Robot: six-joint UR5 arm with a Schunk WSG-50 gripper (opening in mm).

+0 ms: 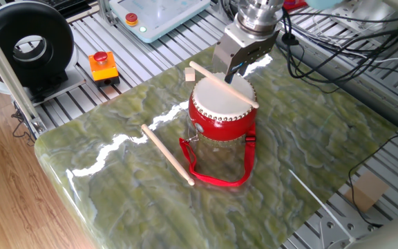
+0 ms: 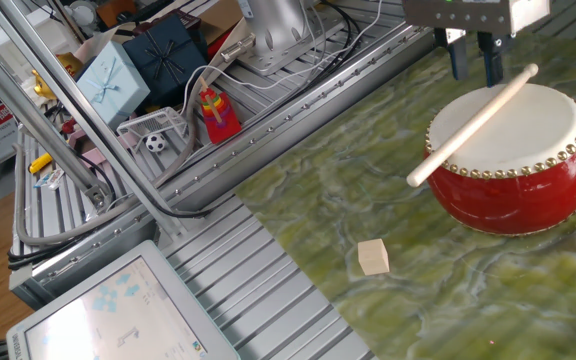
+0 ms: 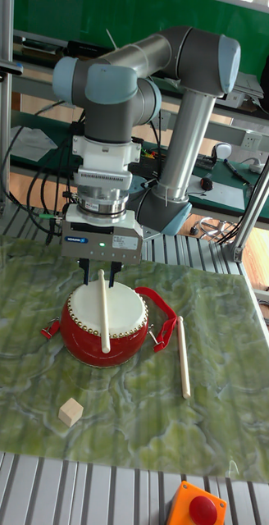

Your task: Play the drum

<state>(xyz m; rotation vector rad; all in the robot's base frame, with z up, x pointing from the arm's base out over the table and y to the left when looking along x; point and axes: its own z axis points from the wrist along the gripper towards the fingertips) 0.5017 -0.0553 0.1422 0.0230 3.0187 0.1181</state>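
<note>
The drum point(image 1: 221, 114) point(image 2: 513, 180) point(image 3: 104, 332) is small, red and round with an off-white head, and stands upright on the green marbled table point(image 1: 116, 180). A thin wooden stick point(image 1: 223, 85) point(image 2: 473, 125) point(image 3: 102, 312) lies across its head, overhanging the rim. My gripper point(image 1: 230, 70) point(image 2: 476, 68) point(image 3: 102, 275) hangs just above the far end of that stick. Its fingers are apart and hold nothing. The drum's red strap point(image 1: 216, 178) trails on the table in front.
A second stick point(image 1: 167, 154) point(image 3: 183, 344) lies on the table beside the drum. A small wooden cube point(image 1: 189, 74) point(image 2: 373, 256) point(image 3: 70, 411) sits near the table's edge. An orange box with a red button point(image 1: 103, 66) stands off the table. Cables run behind the arm.
</note>
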